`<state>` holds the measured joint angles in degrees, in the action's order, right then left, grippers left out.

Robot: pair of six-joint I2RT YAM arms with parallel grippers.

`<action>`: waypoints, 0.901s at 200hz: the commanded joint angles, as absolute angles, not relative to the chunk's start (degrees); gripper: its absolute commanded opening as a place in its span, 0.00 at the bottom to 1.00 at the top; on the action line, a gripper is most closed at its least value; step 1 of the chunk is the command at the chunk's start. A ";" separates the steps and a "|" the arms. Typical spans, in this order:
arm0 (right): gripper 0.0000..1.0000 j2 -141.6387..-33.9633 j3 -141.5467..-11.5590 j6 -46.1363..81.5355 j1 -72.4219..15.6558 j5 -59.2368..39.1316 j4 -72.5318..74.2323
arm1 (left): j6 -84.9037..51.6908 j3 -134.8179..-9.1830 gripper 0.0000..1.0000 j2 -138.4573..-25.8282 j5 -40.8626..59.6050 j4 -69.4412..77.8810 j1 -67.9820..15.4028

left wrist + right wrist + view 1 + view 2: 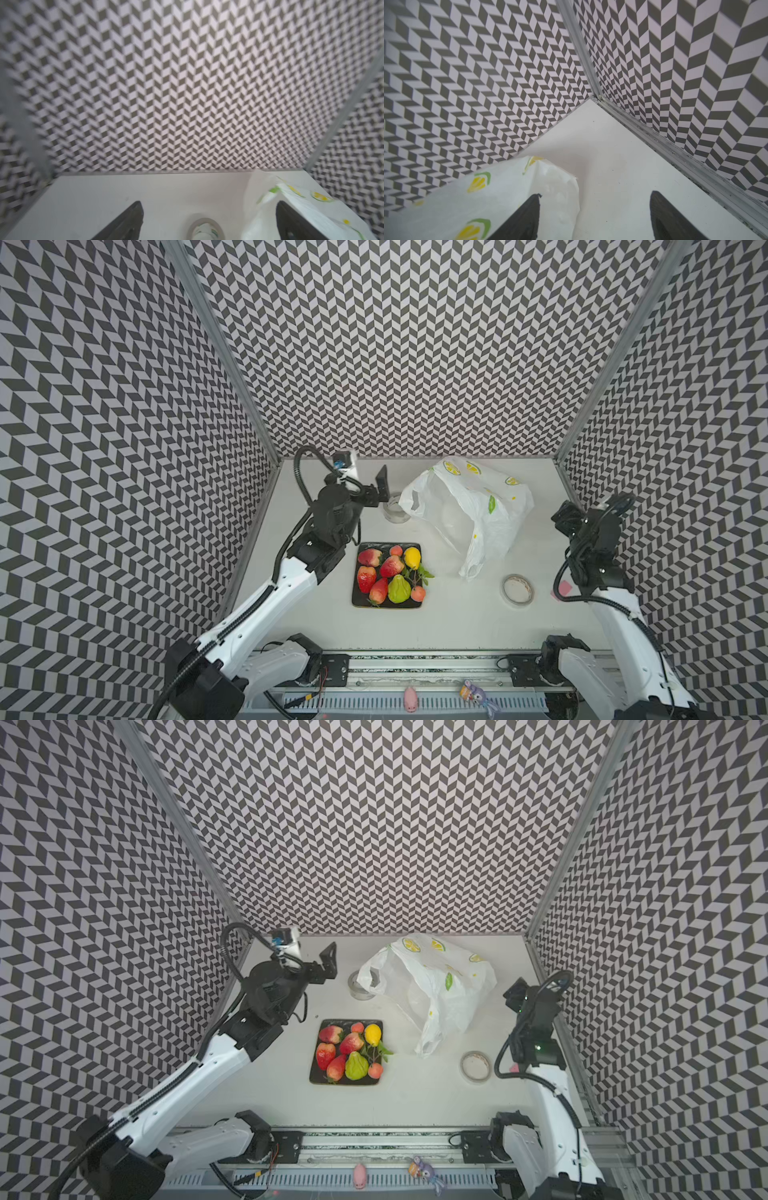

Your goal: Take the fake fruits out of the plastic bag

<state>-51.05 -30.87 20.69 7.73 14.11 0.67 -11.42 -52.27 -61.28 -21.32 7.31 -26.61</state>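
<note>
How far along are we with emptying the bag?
Done: the fake fruits sit on the black tray. In hand: nothing; left tool and right tool are open and empty. Left: possibly nothing; the slumped plastic bag shows no fruit, though its inside is partly hidden.

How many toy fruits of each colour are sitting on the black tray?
Red strawberries: 4
Pink-orange round fruits: 2
Yellow lemon: 1
Green pear: 1
Total: 8, all on the black tray
</note>
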 commanded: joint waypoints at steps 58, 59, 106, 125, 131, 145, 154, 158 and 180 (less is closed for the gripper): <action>0.78 -72.70 -15.39 5.08 4.57 2.97 53.09 | 0.57 -20.73 1.00 -63.87 -16.12 38.62 -4.30; 0.78 -73.00 -15.30 5.00 4.57 2.72 53.53 | 0.55 -20.51 1.00 -64.10 -15.84 39.17 -4.22; 0.77 -84.34 -13.89 3.73 3.76 -5.15 70.91 | 1.49 -13.23 1.00 -77.70 -7.90 63.57 -3.10; 0.82 -90.02 -13.13 1.39 0.83 -3.26 78.75 | 1.40 -11.22 1.00 -84.05 -6.18 73.78 -3.13; 0.85 -90.45 -13.18 1.53 0.75 -2.91 80.16 | 1.54 -11.14 1.00 -86.34 -6.01 75.72 -3.13; 0.90 -88.68 -14.37 1.25 0.71 -3.08 73.75 | 1.70 -12.53 1.00 -90.87 -6.65 78.61 -3.03; 0.93 -87.92 -15.47 0.96 0.70 -3.23 70.10 | 0.67 -14.13 1.00 -89.29 -5.38 72.01 -2.13; 0.94 -87.73 -15.63 0.88 0.68 -3.10 69.24 | -0.05 -14.97 1.00 -88.35 -5.52 69.26 -2.04; 0.95 -88.74 -14.70 0.95 0.62 -3.08 72.84 | 0.46 -13.83 1.00 -89.83 -5.45 74.00 -1.93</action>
<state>-89.03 -14.63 2.44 0.80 -2.48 67.81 0.40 -12.88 -89.65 -6.72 68.01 -2.44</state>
